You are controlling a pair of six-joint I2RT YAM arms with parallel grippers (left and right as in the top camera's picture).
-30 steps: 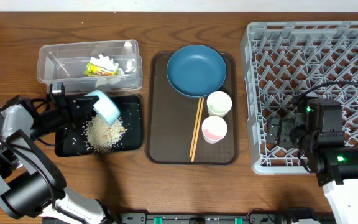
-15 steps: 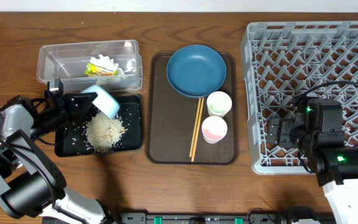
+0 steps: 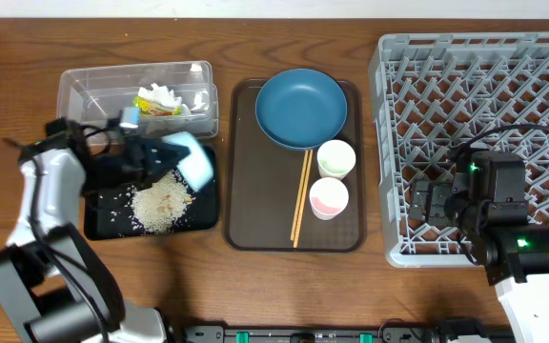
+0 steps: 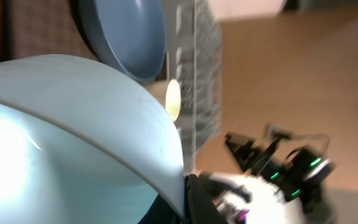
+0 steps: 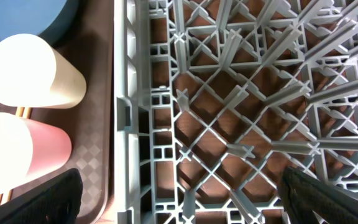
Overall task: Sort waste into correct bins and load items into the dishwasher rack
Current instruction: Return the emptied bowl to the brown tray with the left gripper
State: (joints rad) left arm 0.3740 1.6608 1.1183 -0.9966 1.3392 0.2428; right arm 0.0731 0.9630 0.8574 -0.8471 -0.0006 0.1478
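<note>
My left gripper (image 3: 165, 157) is shut on the rim of the small pale blue bowl (image 3: 190, 159), held tilted over the right end of the flat black tray (image 3: 105, 224); the bowl fills the left wrist view (image 4: 61, 137). Whitish rice scraps (image 3: 160, 203) lie piled on that tray. The clear tub (image 3: 84, 90) holds the yellow-green wrapper (image 3: 152, 108) and white tissue (image 3: 198, 99). The dark blue dish (image 3: 300, 107), two cups (image 3: 335, 158) (image 3: 329, 198) and chopsticks (image 3: 299, 195) lie on the brown tray. My right gripper (image 3: 423, 203) is open over the grey rack's (image 3: 503, 57) front left corner.
The brown serving tray (image 3: 255, 210) sits between the bins and the rack. In the right wrist view the two cups (image 5: 33, 71) (image 5: 20, 152) lie just left of the rack wall (image 5: 124, 106). Cables trail over the rack's right part.
My left gripper has carried the bowl to the right, from over the black tray's middle to its right end. The right arm has not moved.
</note>
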